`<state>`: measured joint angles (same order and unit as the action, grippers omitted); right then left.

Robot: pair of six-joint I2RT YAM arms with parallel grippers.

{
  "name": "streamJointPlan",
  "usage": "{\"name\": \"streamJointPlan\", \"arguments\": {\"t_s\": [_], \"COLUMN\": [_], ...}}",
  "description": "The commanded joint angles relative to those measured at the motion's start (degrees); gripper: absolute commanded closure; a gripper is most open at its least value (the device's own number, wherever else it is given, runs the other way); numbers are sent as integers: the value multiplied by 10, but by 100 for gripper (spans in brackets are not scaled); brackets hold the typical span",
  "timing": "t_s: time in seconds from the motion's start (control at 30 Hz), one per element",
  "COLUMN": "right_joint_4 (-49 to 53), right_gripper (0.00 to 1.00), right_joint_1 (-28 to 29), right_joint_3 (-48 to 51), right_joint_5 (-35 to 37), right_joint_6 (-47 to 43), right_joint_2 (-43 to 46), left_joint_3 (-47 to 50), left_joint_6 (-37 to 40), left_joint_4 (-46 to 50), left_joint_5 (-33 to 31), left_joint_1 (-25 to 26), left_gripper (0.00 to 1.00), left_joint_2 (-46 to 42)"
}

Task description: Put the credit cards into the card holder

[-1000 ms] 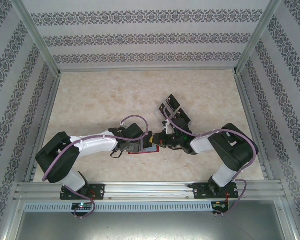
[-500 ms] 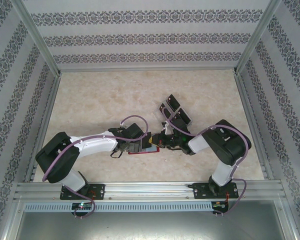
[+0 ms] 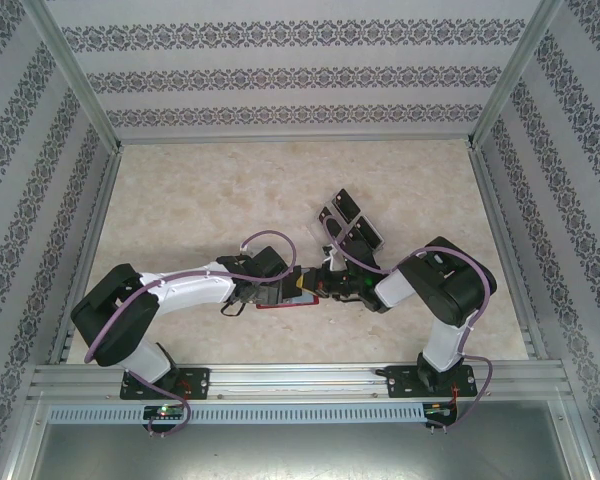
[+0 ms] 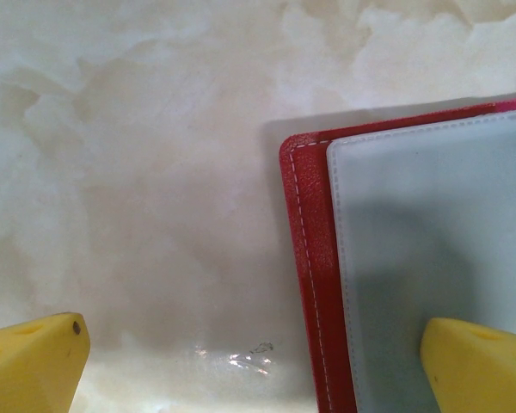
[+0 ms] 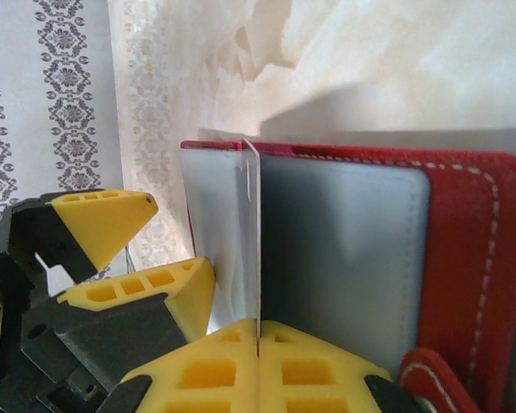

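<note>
The marble-patterned table (image 3: 200, 200) is mostly bare, and all the work is bunched near the front edge, where both arms fold inward to meet. The left arm (image 3: 180, 290) lies low and stretched towards the middle. I take it for the anchor. The left gripper (image 4: 254, 353) is spread wide and grips nothing, one yellow finger (image 4: 477, 366) over the grey inner page of the card holder (image 3: 285, 303), apparently to keep it flat and open. The card holder lies open on the table between the two grippers, red cover down and clear pockets up. The right arm (image 3: 450, 285) reaches in from the other side. The right gripper (image 5: 258, 335) is pinched tight on a thin pale leaf standing edge-on. I judge it a credit card held to go into a slot, though its edge looks light for a black card and I can't be certain. The other credit cards (image 3: 345, 212) wait in a loose fanned group on the table just behind the right gripper, none of them in the card holder that I can see.

Against a second ago, the right arm's elbow has swung inward, towards the centre, and its wrist has nudged a little closer to the card holder. The left arm, the card holder and the other credit cards sit where they were, and both grippers keep the same set.
</note>
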<state>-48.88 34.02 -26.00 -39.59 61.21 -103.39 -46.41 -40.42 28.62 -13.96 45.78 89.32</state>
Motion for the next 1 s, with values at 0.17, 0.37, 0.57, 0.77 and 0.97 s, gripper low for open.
{"name": "streamJointPlan", "arguments": {"t_s": [0.17, 0.37, 0.57, 0.77, 0.97], "right_joint_4": [-15, -16, -22, -30, -27], "right_gripper": [100, 100, 100, 100, 100], "right_joint_1": [5, 9, 19, 22, 30], "right_joint_3": [19, 19, 14, 11, 5], "right_joint_5": [-3, -7, -8, -2, 4], "right_joint_6": [-5, -4, 1, 8, 13], "right_joint_2": [-4, -9, -21, -30, -36], "left_joint_3": [25, 24, 25, 25, 26], "left_joint_6": [-1, -1, 0, -1, -1], "left_joint_4": [46, 46, 47, 46, 46], "left_joint_5": [-15, -15, -15, -15, -14], "left_joint_1": [4, 5, 5, 5, 5], "left_gripper": [0, 0, 0, 0, 0], "left_joint_2": [7, 6, 6, 5, 5]}}
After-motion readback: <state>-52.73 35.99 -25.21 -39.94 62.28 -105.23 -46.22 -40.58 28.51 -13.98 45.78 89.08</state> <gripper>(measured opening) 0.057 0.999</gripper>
